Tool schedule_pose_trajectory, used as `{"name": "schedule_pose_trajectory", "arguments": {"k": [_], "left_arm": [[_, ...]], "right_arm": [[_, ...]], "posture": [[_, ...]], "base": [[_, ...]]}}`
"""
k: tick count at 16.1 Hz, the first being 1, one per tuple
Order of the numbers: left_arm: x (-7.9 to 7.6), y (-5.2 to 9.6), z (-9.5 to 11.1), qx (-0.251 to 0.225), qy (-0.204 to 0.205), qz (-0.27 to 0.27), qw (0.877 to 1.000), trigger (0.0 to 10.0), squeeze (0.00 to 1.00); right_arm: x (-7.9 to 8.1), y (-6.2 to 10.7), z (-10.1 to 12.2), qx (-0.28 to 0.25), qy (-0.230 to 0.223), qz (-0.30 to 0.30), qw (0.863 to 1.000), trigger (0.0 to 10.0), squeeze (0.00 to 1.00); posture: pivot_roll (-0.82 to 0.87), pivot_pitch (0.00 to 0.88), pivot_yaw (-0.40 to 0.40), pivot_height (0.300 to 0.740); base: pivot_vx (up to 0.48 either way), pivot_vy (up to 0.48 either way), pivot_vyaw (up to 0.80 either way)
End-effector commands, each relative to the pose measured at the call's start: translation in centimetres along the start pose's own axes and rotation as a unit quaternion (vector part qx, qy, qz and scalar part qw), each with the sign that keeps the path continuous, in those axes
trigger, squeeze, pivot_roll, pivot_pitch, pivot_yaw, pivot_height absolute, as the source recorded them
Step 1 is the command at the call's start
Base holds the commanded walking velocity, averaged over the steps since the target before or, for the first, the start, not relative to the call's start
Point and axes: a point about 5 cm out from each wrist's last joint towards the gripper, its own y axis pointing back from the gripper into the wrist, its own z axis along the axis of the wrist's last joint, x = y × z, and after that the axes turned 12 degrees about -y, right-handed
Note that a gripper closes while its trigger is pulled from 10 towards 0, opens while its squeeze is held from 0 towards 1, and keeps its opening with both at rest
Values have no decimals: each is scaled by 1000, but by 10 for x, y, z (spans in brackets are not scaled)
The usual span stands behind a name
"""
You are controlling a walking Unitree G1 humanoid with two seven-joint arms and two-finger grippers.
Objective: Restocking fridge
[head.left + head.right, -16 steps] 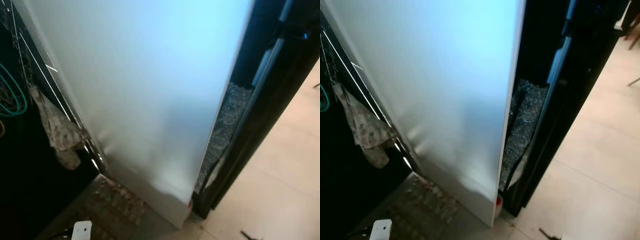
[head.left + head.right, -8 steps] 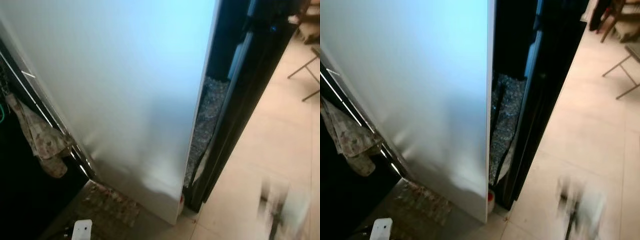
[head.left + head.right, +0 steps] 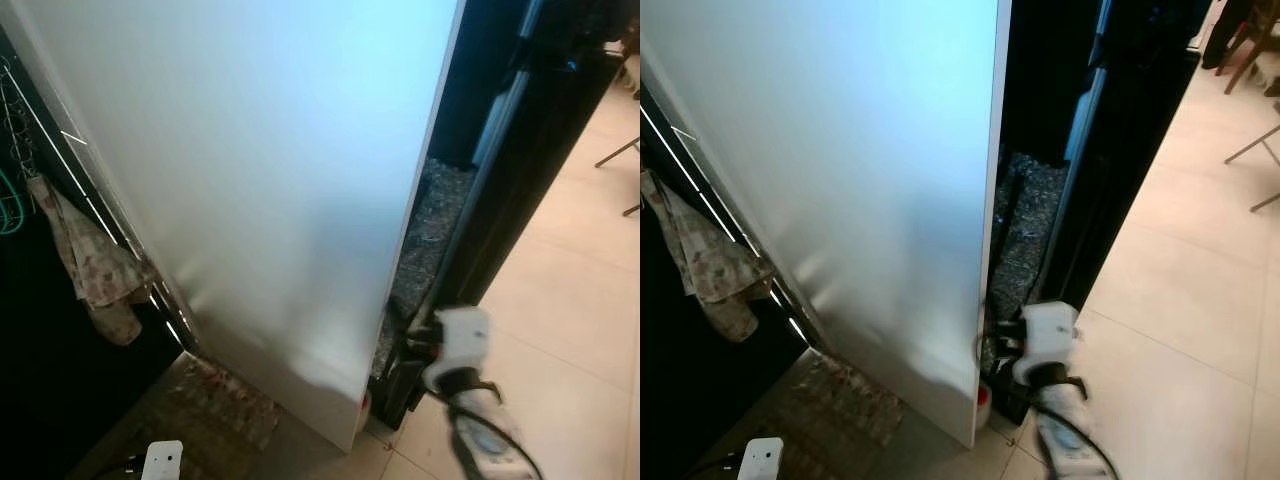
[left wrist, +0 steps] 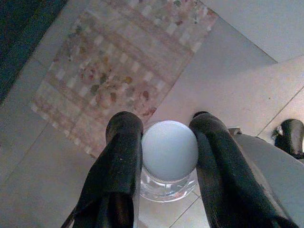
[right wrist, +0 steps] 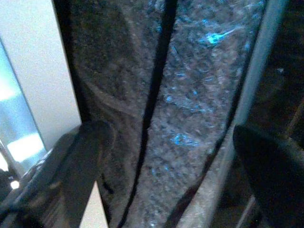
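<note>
The fridge's tall white side panel stands close before me. My left gripper hangs low over the floor, shut on a clear jar with a round white lid, one black finger on each side of it. My right arm reaches in from the lower right. Its gripper is open and points into the narrow gap between the fridge and a black frame, where a dark speckled sheet stands. Nothing lies between its fingers.
A patterned rug lies on the tiles at the fridge's foot. A flowered cloth hangs on a dark rack to the left. Beige tiled floor opens to the right, with chair legs beyond. A small red-capped thing sits at the fridge's corner.
The camera swung right, then partly back. My right arm, a blur at the lower right half a second ago, has risen toward the gap beside the fridge.
</note>
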Motion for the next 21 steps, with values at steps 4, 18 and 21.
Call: {"name": "schedule_pose_trajectory", "arguments": {"k": [4, 18, 21], "left_arm": [[3, 2, -7, 10, -9, 4, 1000, 10000, 0], [3, 1, -5, 6, -10, 3, 1000, 10000, 0], [4, 1, -5, 7, -6, 6, 1000, 10000, 0]], "right_arm": [[-11, -8, 18, -27, 6, -109, 994, 10000, 0], [-35, -30, 59, -96, -5, -191, 977, 10000, 1000], [-37, -31, 63, -103, 10, -207, 973, 10000, 973]], "posture": [[-116, 0, 42, 740], [-101, 0, 46, 740], [-101, 0, 44, 740]], "base": [[0, 0, 0], [0, 0, 0], [0, 0, 0]]}}
